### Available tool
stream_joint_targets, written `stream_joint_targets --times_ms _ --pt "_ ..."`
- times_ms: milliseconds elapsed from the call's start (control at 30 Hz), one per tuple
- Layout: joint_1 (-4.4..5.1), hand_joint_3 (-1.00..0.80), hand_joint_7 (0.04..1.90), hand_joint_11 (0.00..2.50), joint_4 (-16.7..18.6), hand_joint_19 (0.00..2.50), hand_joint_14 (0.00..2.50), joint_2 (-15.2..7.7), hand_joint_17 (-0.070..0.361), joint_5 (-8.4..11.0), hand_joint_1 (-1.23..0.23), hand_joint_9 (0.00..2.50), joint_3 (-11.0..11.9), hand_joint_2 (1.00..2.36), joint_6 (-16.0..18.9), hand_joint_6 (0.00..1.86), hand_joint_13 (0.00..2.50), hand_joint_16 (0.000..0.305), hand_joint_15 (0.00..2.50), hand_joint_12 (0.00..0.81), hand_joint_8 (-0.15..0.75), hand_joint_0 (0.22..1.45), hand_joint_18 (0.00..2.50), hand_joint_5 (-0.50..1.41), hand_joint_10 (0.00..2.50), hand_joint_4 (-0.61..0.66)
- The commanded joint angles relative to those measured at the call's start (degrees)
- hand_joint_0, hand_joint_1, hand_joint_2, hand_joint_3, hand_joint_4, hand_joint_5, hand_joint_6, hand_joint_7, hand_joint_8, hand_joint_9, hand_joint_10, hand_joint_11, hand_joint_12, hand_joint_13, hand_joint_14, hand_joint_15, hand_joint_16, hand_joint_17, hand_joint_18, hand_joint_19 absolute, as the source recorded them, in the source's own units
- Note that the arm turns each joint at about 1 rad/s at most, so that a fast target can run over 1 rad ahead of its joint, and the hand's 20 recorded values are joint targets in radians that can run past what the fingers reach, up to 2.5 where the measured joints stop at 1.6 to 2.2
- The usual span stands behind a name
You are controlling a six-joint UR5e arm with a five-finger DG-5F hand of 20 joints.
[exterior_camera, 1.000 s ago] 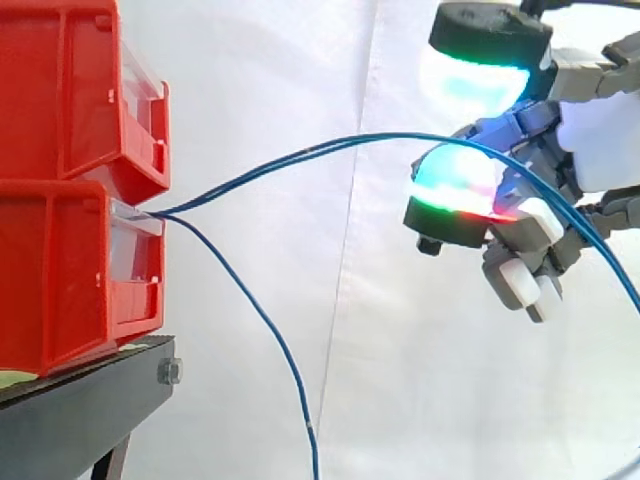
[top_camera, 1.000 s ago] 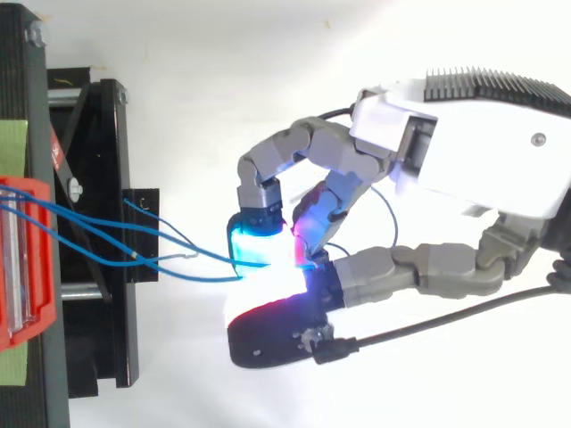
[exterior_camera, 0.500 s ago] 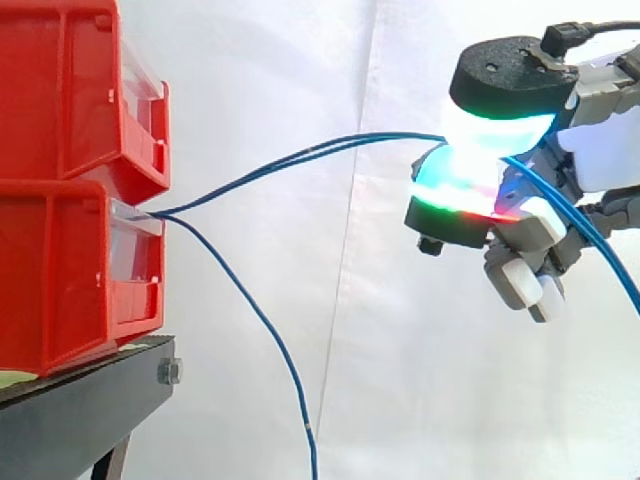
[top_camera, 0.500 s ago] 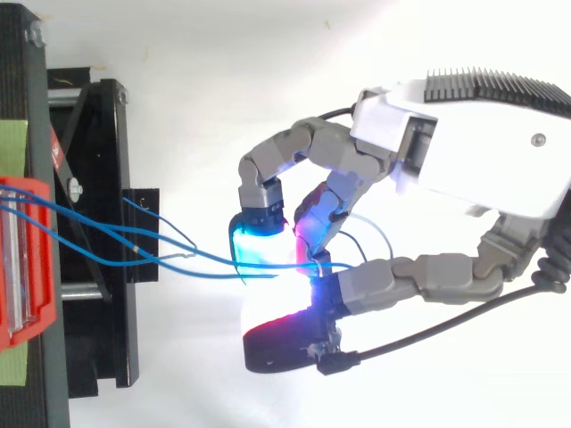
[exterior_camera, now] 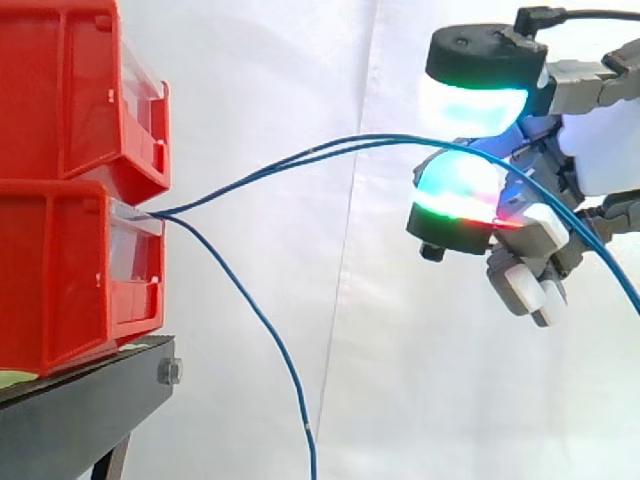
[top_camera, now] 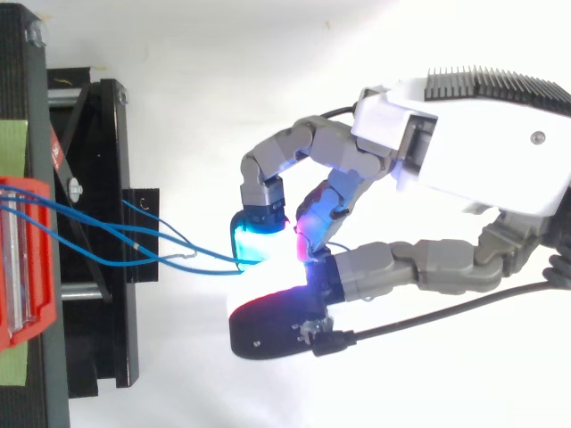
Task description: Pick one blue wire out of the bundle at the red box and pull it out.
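Two stacked red boxes [exterior_camera: 60, 270] stand at the left on a black stand [exterior_camera: 80, 410]. Blue wires [exterior_camera: 300, 155] leave the gap between the boxes. Two of them rise rightward together into my hand [exterior_camera: 595, 140], and a third blue wire [exterior_camera: 260, 320] hangs down to the floor. The two raised wires pass through the gap between the thumb pad [exterior_camera: 475, 95] above and a finger pad [exterior_camera: 455, 190] below, then trail down past the right edge. The pads stand apart and nothing is clamped. From above, the hand [top_camera: 464, 134] sits right of the red box [top_camera: 27, 259], with the wires [top_camera: 107, 232] reaching its glowing tips.
Short loose wire ends [top_camera: 134, 241] lie over the black stand's frame [top_camera: 98, 294]. A white curtain closes the scene behind, with free room below the hand and between hand and boxes.
Half a second ago the thumb pad was pressed down on the finger pad over the wires. It has now lifted off, opening a gap as it was one second ago. The wires keep their course.
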Motion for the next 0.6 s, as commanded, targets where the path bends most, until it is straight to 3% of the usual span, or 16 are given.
stream_joint_targets --times_ms 0,233,567 --pt "0.00 -0.28 1.15 0.79 0.00 0.57 0.02 -0.04 0.127 0.00 -0.68 1.26 -0.01 1.01 0.00 0.90 1.11 0.056 0.67 0.445 0.398 0.57 1.00 -0.08 0.01 0.19" --pt "0.00 -0.23 1.10 0.80 -0.09 0.55 0.02 0.05 0.126 0.09 -0.84 1.19 -0.01 1.01 0.00 0.92 1.08 0.056 0.67 0.438 0.387 0.59 0.99 -0.09 0.02 0.19" --pt "0.00 -0.32 1.08 0.82 -0.09 0.55 0.02 0.05 0.116 0.00 -0.88 1.11 -0.01 1.01 0.00 0.93 1.01 0.052 0.66 0.413 0.352 0.63 0.91 -0.12 0.02 0.18"
